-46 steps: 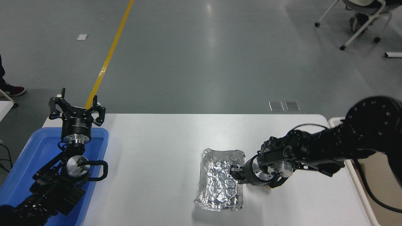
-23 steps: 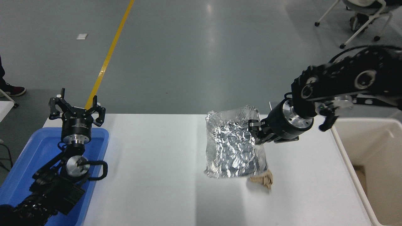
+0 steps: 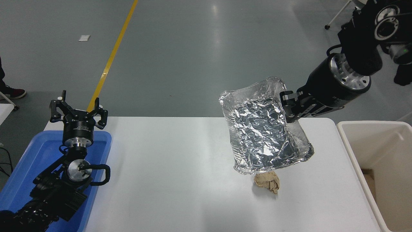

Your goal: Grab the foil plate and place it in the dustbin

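Pinching the right rim of the crinkled silver rectangular foil plate (image 3: 264,129), which hung tilted below and left of it above the white bench (image 3: 167,167), the right hand (image 3: 287,108) needed a steady, level carry rightward over the cream plastic dustbin (image 3: 379,141) before letting go.

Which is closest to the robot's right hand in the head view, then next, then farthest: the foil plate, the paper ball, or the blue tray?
From the right hand:
1. Foil plate: held in that hand by its edge, lifted above the table.
2. Crumpled brown paper ball: on the table, below the plate.
3. Blue tray: far off at the table's left end, by the parked left hand.
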`<state>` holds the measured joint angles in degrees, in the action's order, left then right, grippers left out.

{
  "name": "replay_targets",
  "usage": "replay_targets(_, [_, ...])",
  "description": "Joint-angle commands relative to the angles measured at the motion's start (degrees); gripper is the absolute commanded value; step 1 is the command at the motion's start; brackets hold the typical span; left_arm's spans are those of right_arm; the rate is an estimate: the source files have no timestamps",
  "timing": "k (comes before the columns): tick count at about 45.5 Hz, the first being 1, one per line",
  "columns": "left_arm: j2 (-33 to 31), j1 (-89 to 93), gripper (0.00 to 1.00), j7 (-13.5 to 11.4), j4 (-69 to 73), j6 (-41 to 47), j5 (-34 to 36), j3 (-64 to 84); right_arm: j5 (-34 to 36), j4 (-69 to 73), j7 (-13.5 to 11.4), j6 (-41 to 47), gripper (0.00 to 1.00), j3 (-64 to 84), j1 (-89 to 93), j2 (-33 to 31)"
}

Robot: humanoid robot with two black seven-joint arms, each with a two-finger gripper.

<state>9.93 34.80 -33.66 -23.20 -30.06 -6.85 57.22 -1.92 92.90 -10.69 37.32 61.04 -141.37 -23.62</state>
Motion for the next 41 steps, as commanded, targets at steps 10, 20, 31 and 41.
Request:
replay_targets(10, [-0.1,0.0,0.99,0.0,0.0,0.0,0.0,0.0,-16.5,-4.8,0.6,0.9,0.00,11.5,-0.1,-17.7])
replay_targets(20, [-0.1,0.0,0.99,0.0,0.0,0.0,0.0,0.0,-35.3,-15.5,1.9,0.6,0.00,10.6,10.1,-34.4])
replay_targets(31, [-0.1,0.0,0.99,0.0,0.0,0.0,0.0,0.0,-38.3,-30.1,5.2,-4.7,0.00,-0.6,30.9,-41.5])
replay_targets(41, [-0.1,0.0,0.99,-0.1,0.0,0.0,-0.1,0.0,-37.5,-40.9,7.2,-17.1,0.00,-14.4,55.9,-40.9])
